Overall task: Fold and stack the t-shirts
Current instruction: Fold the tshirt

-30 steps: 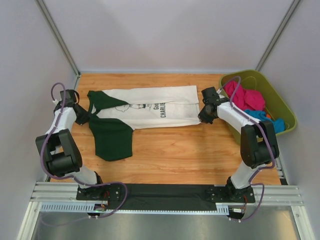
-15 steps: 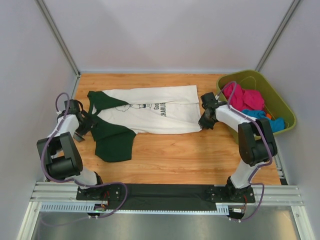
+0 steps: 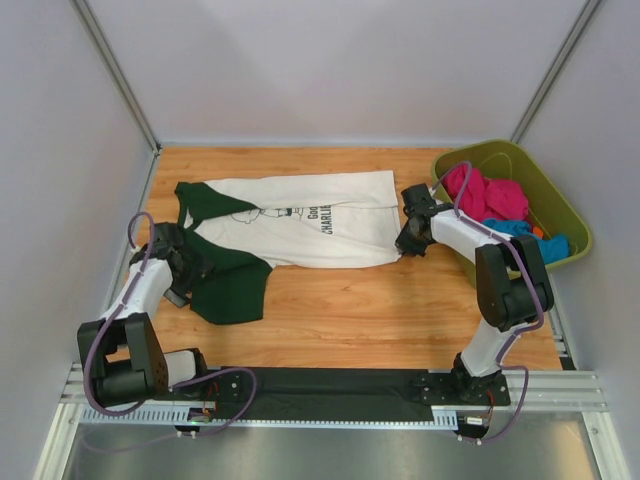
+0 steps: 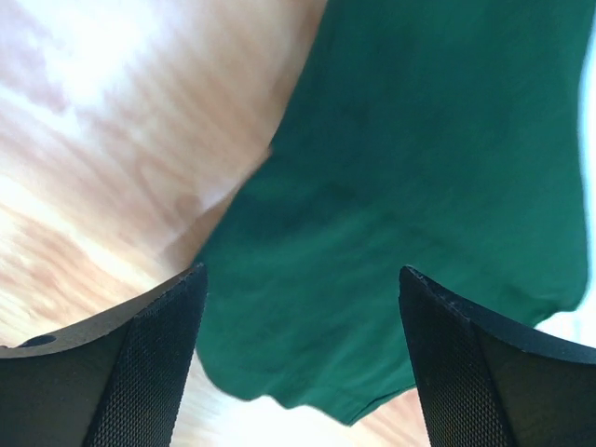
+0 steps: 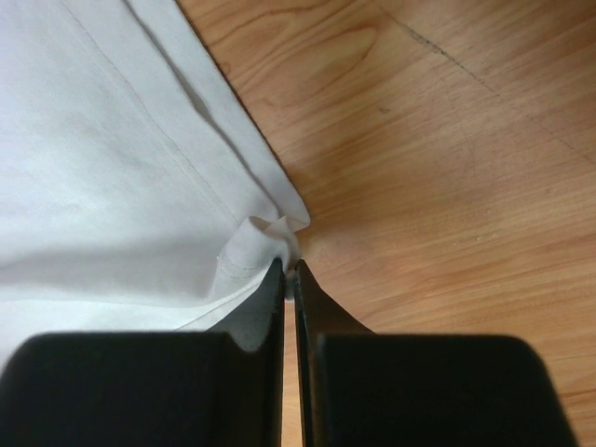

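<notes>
Right wrist: pincer [image 5: 289, 270] on t-shirt [image 5: 112, 168] corner

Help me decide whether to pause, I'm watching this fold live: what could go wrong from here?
1. The right fingers pinch only a small bunched hem corner of the white shirt; it could slip out on a pull.
2. The left fingers are open over the green sleeve, gripping nothing, so a one-sided pull may drag the shirt askew.
3. The right arm works close beside the green bin and might nudge it.
</notes>
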